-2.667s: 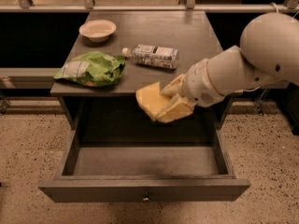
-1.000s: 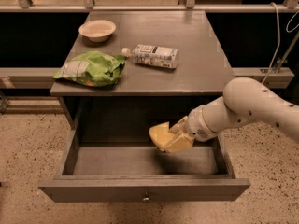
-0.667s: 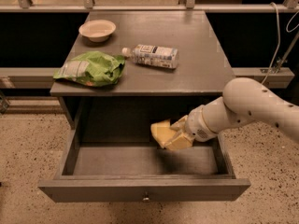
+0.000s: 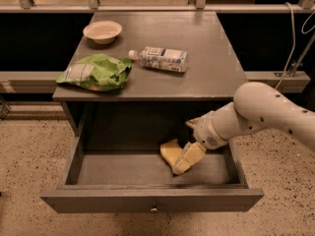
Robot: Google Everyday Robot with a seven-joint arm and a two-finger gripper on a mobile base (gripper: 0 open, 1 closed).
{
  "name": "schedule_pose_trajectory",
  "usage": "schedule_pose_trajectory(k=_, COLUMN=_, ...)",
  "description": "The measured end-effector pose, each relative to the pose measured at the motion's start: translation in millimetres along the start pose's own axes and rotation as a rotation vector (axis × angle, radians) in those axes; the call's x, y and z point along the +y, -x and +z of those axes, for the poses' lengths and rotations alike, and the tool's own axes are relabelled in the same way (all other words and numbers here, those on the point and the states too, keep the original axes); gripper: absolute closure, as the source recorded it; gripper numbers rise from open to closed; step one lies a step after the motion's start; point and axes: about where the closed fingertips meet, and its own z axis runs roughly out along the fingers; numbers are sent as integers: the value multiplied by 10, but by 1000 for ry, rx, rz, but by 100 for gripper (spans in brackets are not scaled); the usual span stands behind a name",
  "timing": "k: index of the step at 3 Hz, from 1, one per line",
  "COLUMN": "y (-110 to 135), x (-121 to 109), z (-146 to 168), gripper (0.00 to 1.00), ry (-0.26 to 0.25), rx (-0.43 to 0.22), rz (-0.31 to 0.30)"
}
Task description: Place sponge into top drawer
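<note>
The top drawer (image 4: 98, 200) is pulled out below the table, its small knob (image 4: 154, 209) on the front panel. The pale yellow sponge (image 4: 170, 151) lies on the drawer floor, right of the middle. My gripper (image 4: 184, 146) reaches into the drawer from the right on a white arm and is open. Its lower finger (image 4: 190, 157) rests against the sponge's right side. The upper finger (image 4: 193, 123) stands apart from the sponge, near the table's underside.
On the tabletop (image 4: 211, 58) lie a green chip bag (image 4: 96, 72) at front left, a plastic bottle (image 4: 160, 59) on its side in the middle, and a white bowl (image 4: 102, 31) at the back left. A speckled floor surrounds the table.
The gripper has opened. The sponge has dropped from between the fingers to the drawer floor, slightly lower. The arm has moved down into the drawer.
</note>
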Motion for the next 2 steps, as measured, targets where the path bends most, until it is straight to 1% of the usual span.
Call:
schedule_pose_trajectory(k=1, y=36, x=83, z=-141, gripper=0, ry=5, rx=-11, rz=-30)
schedule_pose_trajectory(k=2, y=46, x=212, z=-422, gripper=0, ry=-5, rx=-34, rz=-83)
